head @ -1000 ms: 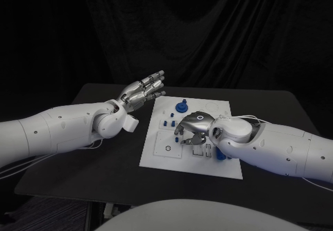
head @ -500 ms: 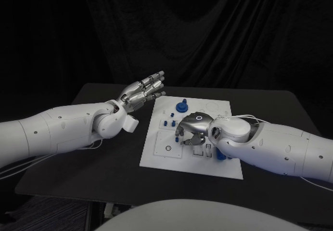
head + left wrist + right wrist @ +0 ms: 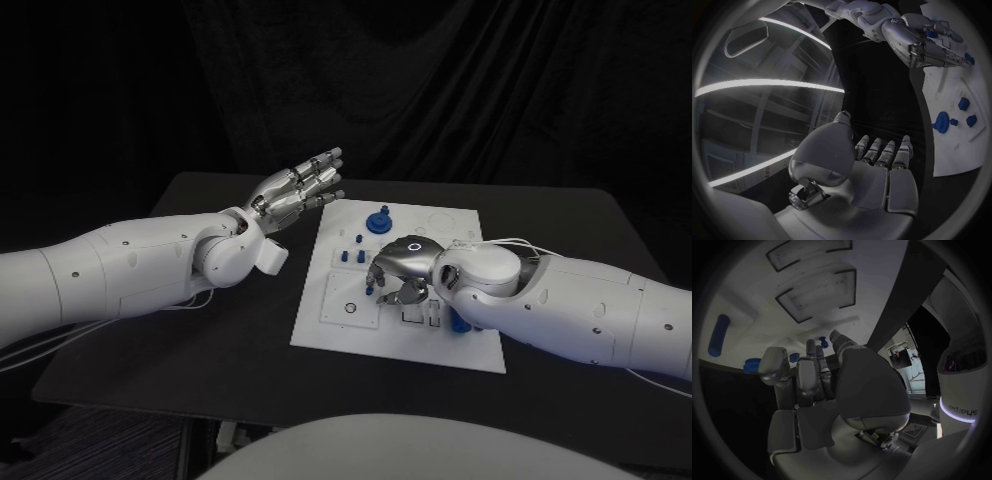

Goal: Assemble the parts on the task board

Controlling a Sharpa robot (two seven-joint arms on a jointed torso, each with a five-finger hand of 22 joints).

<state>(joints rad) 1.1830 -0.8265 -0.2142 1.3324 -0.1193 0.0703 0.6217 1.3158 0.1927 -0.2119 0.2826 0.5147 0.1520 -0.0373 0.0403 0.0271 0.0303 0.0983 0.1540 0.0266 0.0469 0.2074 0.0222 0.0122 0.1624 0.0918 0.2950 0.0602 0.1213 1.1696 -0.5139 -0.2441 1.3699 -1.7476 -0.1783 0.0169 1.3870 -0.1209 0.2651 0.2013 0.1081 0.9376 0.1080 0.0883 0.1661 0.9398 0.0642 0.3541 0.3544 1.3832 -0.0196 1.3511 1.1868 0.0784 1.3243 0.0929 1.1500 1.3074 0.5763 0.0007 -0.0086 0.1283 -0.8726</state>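
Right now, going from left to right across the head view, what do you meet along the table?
White left arm → silver left robot hand, raised with its fingers apart → white task board with small blue parts → silver right robot hand, curled down over the board → white right arm.

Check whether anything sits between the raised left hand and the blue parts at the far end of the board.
Nothing visible does. The left hand hangs open above the table beside the task board; only open air separates it from the blue parts. The right hand works nearer the board's middle, off that path.
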